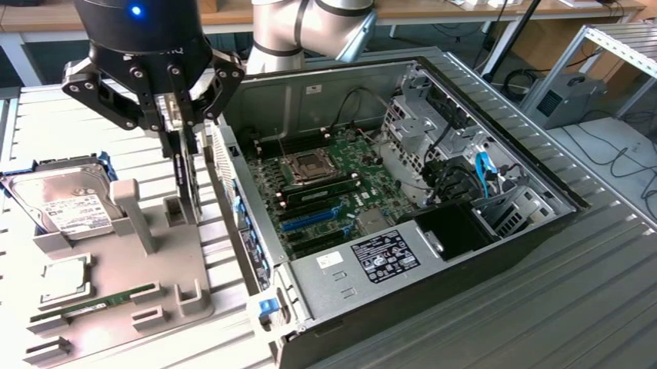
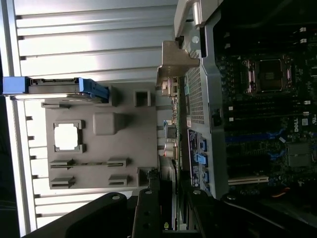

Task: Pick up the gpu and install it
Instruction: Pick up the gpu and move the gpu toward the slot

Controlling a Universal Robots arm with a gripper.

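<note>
There is one open computer case (image 1: 462,296) and one gray holder tray (image 1: 165,265). Also in view are one hard drive (image 1: 67,204), one processor chip (image 1: 64,278), one green memory stick (image 1: 98,304), one gpu (image 1: 183,181) and one gripper (image 1: 177,127).

A ribbed metal table (image 1: 575,307) is stretching out below the pincer (image 1: 181,138). Behind the pincer a wooden desk (image 1: 441,11) is running across, and well away from it black cables (image 1: 619,157) are trailing over the pale floor (image 1: 590,138).
</note>
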